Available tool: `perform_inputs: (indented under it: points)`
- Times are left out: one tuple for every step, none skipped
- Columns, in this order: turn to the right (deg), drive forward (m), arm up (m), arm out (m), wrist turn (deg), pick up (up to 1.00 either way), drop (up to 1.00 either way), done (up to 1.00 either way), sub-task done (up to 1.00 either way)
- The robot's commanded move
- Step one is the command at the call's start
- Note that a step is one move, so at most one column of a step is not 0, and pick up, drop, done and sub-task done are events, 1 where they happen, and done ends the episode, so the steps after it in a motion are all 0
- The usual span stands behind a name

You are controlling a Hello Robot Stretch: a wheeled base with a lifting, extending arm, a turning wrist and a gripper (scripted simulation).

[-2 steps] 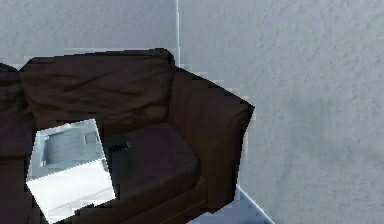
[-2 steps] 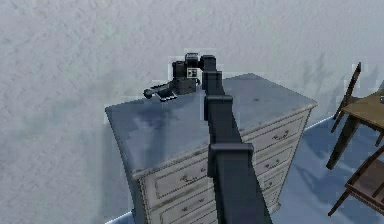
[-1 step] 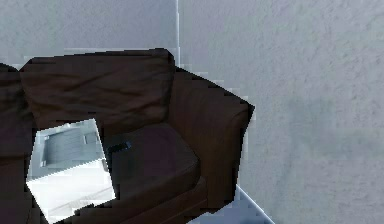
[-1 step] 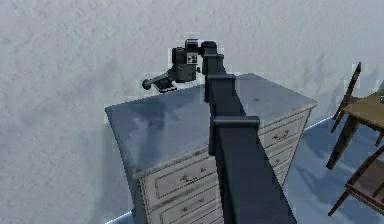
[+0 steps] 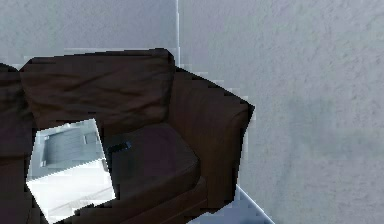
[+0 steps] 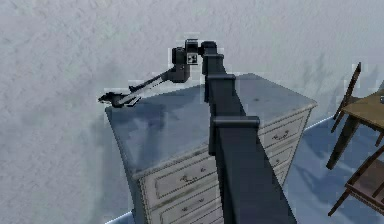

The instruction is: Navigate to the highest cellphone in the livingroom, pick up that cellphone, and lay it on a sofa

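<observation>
My arm [image 6: 235, 140] runs up from the bottom edge of the arm side view. The gripper [image 6: 112, 97] reaches out to the left of centre, with its thin fingers ending at the far-left corner of the dresser [image 6: 180, 125]. A small dark shape [image 6: 120, 98] sits at the fingertips, right on that corner. I take it to be the cellphone, though it is too small to be sure. I cannot tell how the fingers are set, or whether they hold anything, because the dresser top lies just behind them.

I judge the step in hand to be the pickup. I would want the fingers level with the top and square across the shape, then a straight lift before any retraction, so nothing drags over the edge. That corner leaves little margin, and a nudge toward the picture's left could send the shape off the dresser and down by the wall [image 6: 55, 50].

As for room to move, wooden chairs [image 6: 358, 110] stand at the right edge of the arm side view, well apart from the arm. In the forward view the dark sofa [image 5: 120, 90] fills the left and centre. A white box [image 5: 68, 165] lies on its seat at lower left, with a little dark item [image 5: 122, 147] just beside it. The bare cushion to the right of these looks like the better landing spot. A strip of floor shows at lower right, by the sofa's armrest.
</observation>
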Motion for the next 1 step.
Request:
perform_inputs:
  points:
    - [0.0, 0.00, 0.00, 0.00, -45.0, 0.00, 0.00, 0.00, 0.00]
